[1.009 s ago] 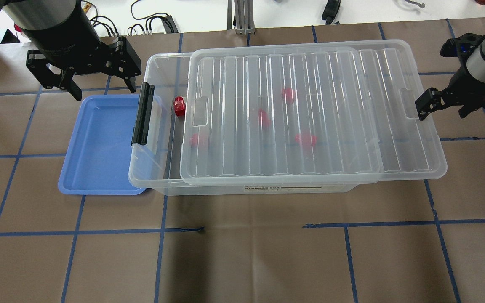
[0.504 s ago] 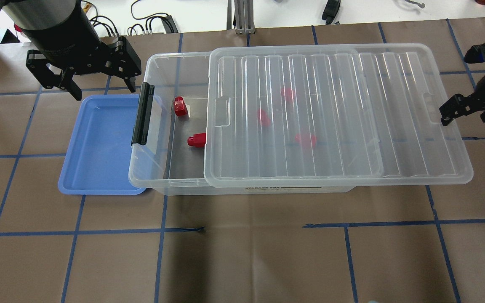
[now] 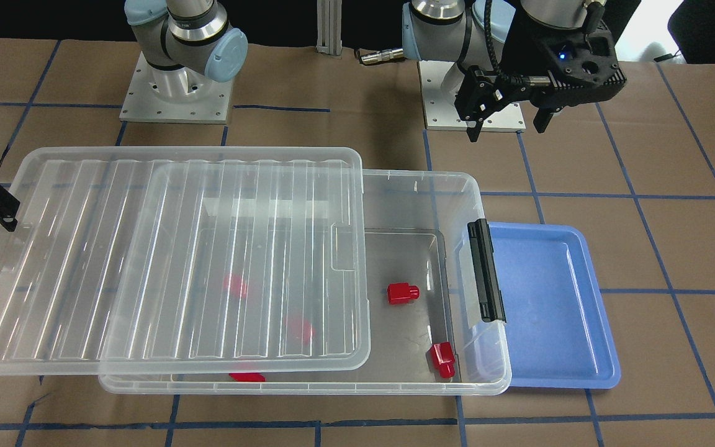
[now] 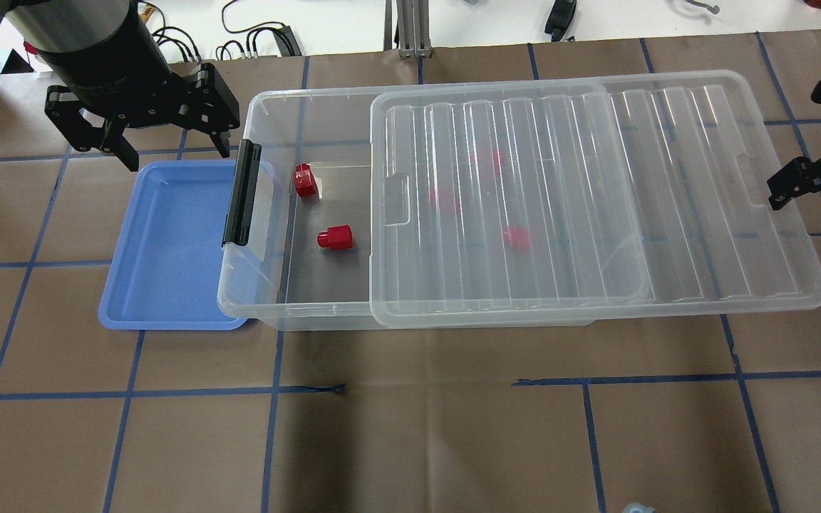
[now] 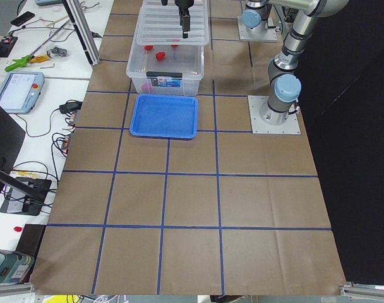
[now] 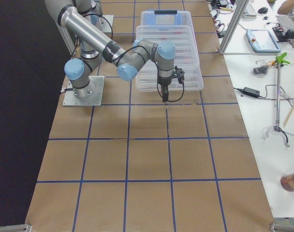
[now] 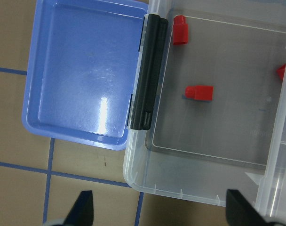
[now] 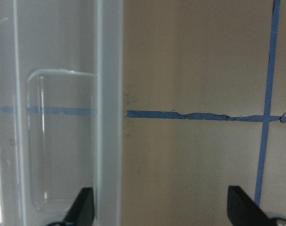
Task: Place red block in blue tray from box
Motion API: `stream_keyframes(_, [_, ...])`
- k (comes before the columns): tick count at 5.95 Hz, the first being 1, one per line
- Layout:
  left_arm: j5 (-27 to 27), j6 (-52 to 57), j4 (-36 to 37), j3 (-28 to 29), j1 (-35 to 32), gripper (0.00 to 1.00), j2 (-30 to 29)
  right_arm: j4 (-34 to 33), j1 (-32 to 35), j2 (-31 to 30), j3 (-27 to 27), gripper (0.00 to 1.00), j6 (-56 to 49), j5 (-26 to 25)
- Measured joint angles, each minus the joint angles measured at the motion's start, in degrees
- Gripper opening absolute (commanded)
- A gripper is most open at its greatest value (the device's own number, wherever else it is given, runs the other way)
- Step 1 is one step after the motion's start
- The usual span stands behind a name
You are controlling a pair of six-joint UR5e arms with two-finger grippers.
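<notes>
The clear box (image 4: 268, 292) stands mid-table with its ribbed lid (image 4: 596, 199) slid off to the right. Two red blocks lie uncovered at its left end, one (image 4: 334, 237) near the middle and one (image 4: 304, 179) by the black clip (image 4: 241, 192). Three more red blocks show blurred under the lid. The blue tray (image 4: 168, 242) lies empty against the box's clip end. My left gripper (image 4: 177, 153) is open and empty high up near the box's clip end. My right gripper (image 4: 812, 187) is open, its fingers astride the lid's right rim (image 8: 107, 94).
Brown paper with blue tape lines covers the table. The lid overhangs the box's right end and near side. The two arm bases (image 3: 174, 93) stand on the robot's side of the box. Cables and tools lie beyond the table's far edge.
The lid has slid further right together with my right gripper, uncovering the second red block. My left gripper has not moved.
</notes>
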Motion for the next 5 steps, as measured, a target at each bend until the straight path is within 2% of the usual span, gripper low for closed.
stream_keyframes(1, [-0.1, 2.3, 0.1, -0.2, 0.0, 0.98, -0.2, 0.4, 0.0, -0.5, -0.6, 1.00, 0.2, -0.2])
stream_keyframes(3, [-0.4, 17.8, 0.2, -0.9, -0.5, 0.98, -1.5, 4.2, 0.2, -2.7, -3.4, 1.00, 3.1, -1.3])
stream_keyframes(5, [-0.6, 41.2, 3.1, -2.7, -1.0, 0.97, -3.4, 15.3, 2.0, -7.2, -7.4, 1.00, 11.1, -1.0])
